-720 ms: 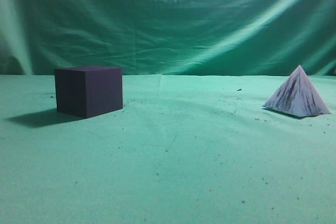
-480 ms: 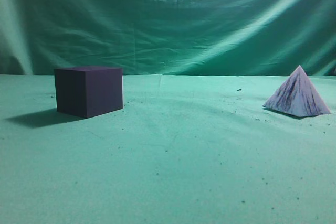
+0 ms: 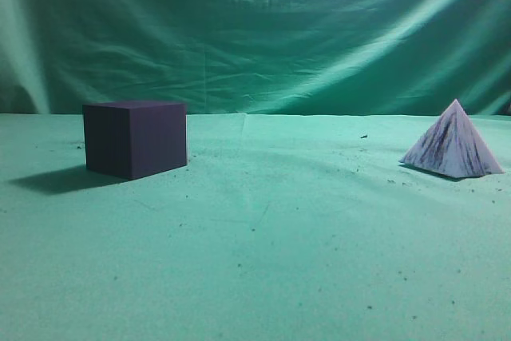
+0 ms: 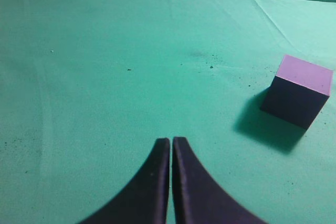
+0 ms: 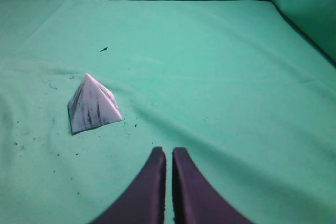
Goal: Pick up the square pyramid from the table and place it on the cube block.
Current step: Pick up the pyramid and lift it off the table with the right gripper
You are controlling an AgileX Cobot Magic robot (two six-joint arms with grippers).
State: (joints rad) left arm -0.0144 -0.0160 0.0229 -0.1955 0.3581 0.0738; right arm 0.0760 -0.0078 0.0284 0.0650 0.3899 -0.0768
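Observation:
The square pyramid (image 3: 453,143), white with dark streaks, stands on the green table (image 3: 263,229) at the right. It also shows in the right wrist view (image 5: 92,104), ahead and to the left of my right gripper (image 5: 169,151), which is shut and empty. The dark purple cube block (image 3: 135,137) stands at the left. In the left wrist view the cube block (image 4: 298,91) is ahead and to the right of my left gripper (image 4: 171,141), which is shut and empty. Neither gripper shows in the exterior view.
A wrinkled green cloth backdrop (image 3: 263,29) hangs behind the table. Small dark specks lie on the cloth around the pyramid (image 5: 104,49). A raised fold of cloth (image 5: 310,9) sits at the table's right edge in the right wrist view.

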